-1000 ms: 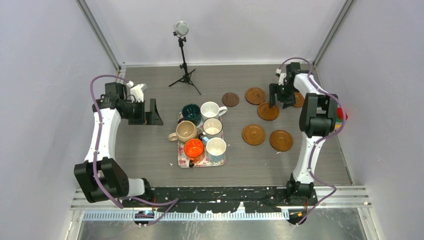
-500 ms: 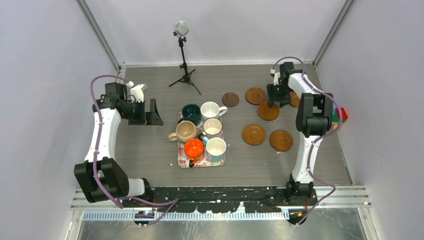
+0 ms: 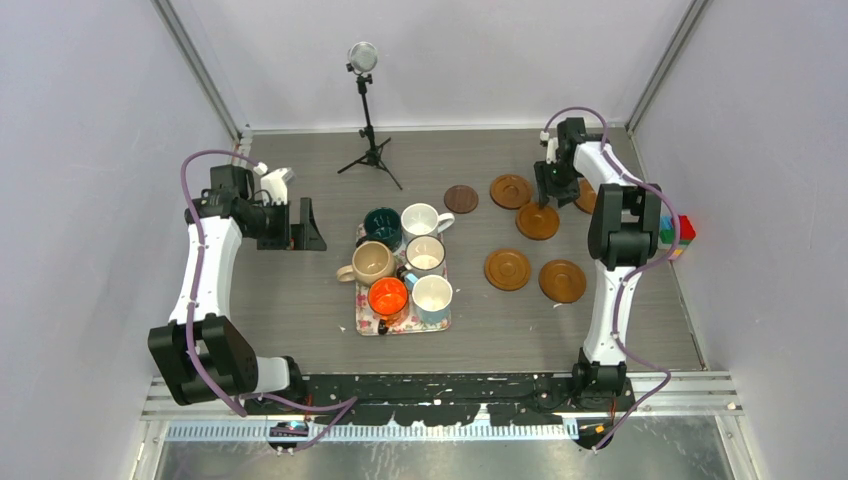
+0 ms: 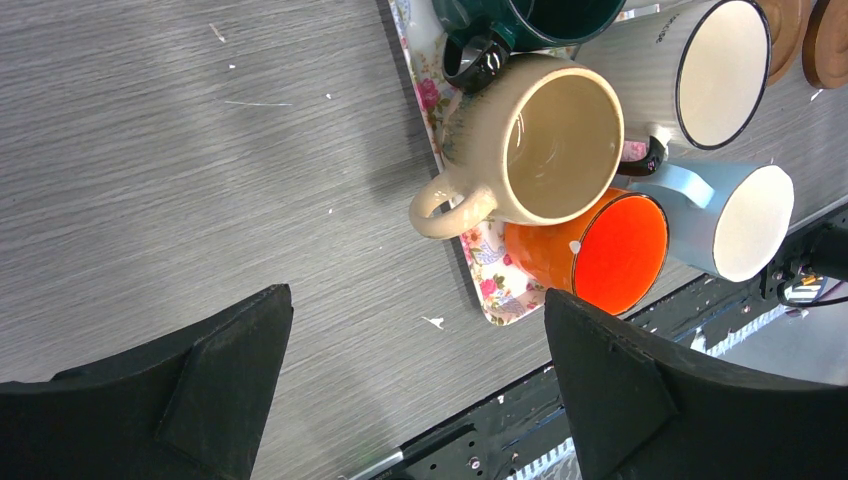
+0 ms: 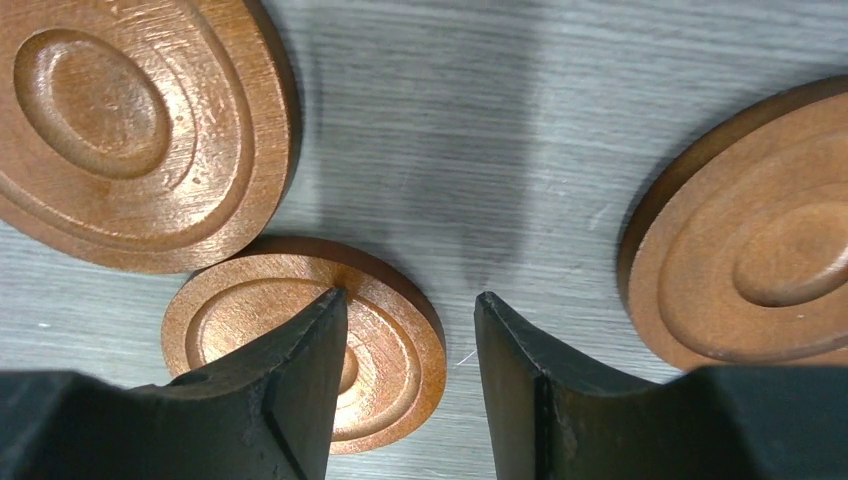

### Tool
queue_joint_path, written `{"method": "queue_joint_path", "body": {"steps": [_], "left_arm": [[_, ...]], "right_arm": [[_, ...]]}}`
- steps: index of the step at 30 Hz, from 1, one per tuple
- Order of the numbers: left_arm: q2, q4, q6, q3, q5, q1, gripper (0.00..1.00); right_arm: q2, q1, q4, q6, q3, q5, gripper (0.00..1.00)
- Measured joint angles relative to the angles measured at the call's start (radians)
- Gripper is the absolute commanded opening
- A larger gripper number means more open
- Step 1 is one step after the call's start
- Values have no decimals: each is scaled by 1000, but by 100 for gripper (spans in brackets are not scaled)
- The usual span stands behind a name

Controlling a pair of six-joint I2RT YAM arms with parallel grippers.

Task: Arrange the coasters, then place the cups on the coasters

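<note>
Several orange-brown coasters lie on the right half of the table, among them one at the back (image 3: pixel 511 191) and one under my right gripper (image 3: pixel 538 221), plus a darker coaster (image 3: pixel 461 198). My right gripper (image 3: pixel 548 192) hangs over that coaster (image 5: pixel 400 345). Its jaws are partly open with nothing pinched; one finger is above the disc, the other beside its rim. The cups stand crowded on the floral tray (image 3: pixel 402 322): dark green (image 3: pixel 382 227), white (image 3: pixel 420 220), beige (image 3: pixel 372 262), orange (image 3: pixel 388 297), light blue (image 3: pixel 432 298). My left gripper (image 3: pixel 300 226) is wide open left of the tray, holding nothing.
A small tripod stand (image 3: pixel 367 150) is at the back centre. Coloured blocks (image 3: pixel 681 236) sit at the right wall. Two more coasters (image 5: pixel 120 120) (image 5: pixel 760 250) flank my right gripper closely. Another pair of coasters (image 3: pixel 508 269) (image 3: pixel 562 281) lie nearer the front.
My right gripper has shifted slightly left and toward the back over the coaster, and its jaws have narrowed. The left arm and the cups have not moved.
</note>
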Motion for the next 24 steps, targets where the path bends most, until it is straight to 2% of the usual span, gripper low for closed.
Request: {"method": "queue_joint_path", "body": {"steps": [7,24], "left_arm": [[0,0,0,0,0,0,100],[3,0,0,0,0,0,100]], "right_arm": [[26,-3,1,3,50,45,54],[42,8,-7,26,137,-28,57]]}}
